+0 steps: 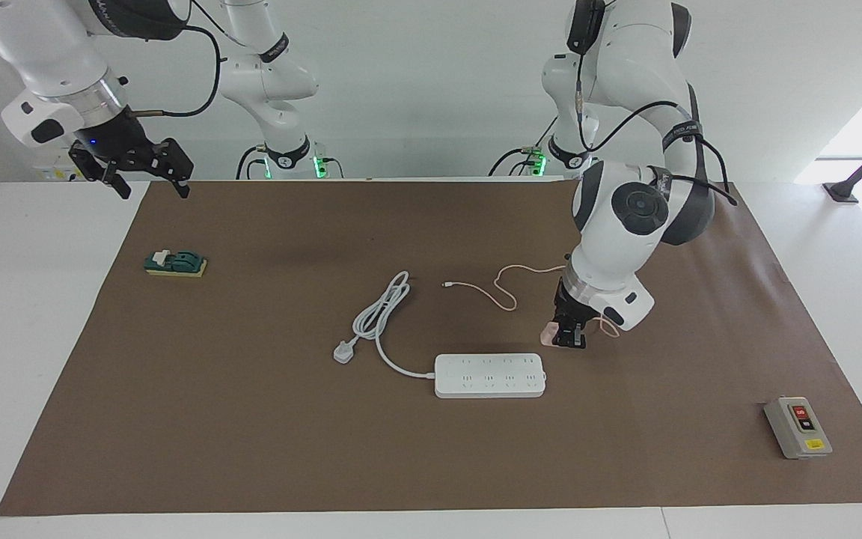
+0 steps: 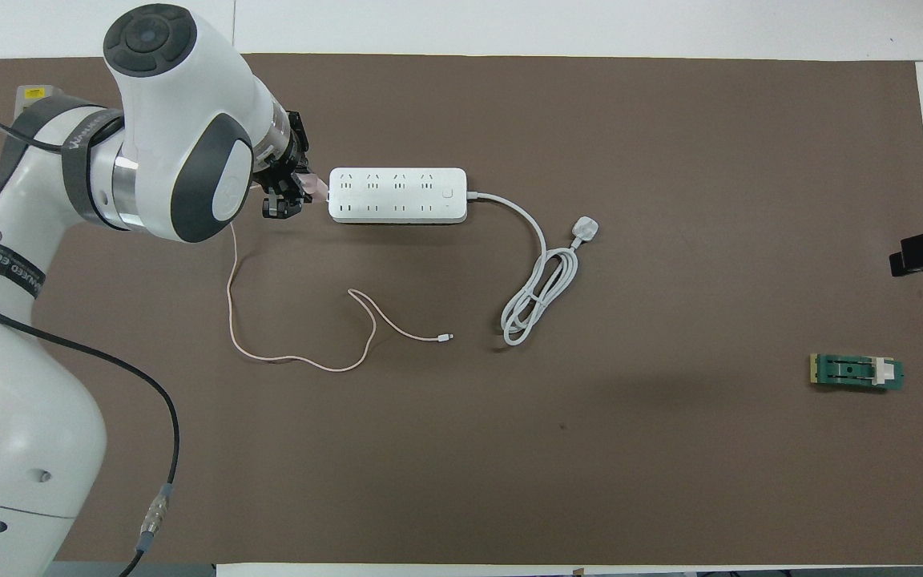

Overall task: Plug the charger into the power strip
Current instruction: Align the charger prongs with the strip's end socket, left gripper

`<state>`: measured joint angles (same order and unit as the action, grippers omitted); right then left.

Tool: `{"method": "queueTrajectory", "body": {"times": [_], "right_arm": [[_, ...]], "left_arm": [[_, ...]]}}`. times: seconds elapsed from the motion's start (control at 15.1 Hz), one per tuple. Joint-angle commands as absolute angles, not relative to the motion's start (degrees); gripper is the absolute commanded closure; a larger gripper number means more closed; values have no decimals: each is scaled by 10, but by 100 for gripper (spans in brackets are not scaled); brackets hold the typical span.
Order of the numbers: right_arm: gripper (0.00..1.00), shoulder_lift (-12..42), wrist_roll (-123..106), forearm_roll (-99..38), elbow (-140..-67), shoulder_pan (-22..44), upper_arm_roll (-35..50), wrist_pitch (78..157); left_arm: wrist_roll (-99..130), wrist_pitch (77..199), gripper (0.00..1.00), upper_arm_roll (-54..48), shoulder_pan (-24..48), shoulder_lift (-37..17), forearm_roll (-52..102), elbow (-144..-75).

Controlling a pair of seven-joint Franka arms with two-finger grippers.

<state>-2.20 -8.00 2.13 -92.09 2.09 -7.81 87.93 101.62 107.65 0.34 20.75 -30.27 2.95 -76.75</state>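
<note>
Charger [image 1: 548, 334] sits clamped in the left gripper [image 1: 570, 338], hanging just off the power strip's [image 1: 490, 375] short end toward the left arm's end of the mat [image 1: 251, 449]. Its sockets run lengthwise away from that gripper. The right gripper [image 1: 148, 171] waits wide open and empty over the middle of the mat's right edge.

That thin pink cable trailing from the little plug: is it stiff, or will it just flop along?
Probably floppy: the pink cable lies in loose curves on the mat. It looks light, so it should drag along after the charger in the left gripper. Its free end might snag the power strip.
</note>
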Motion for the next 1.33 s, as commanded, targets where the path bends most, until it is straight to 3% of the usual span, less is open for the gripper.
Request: {"method": "queueTrajectory", "body": {"times": [0.0,0.33,1.26], "right_arm": [[0,-13,-107,39,-914,2,-61,896],[0,-11,-75,9,-911,-8,-60,892],[0,-20,-75,10,-920,-1,-59,867]], "left_arm": [[1046,1025,100,28,224,-376,12,-660],[1065,1036,100,40,240,-396,11,-664],[1118,1104,100,38,252,-367,17,-750]]}}
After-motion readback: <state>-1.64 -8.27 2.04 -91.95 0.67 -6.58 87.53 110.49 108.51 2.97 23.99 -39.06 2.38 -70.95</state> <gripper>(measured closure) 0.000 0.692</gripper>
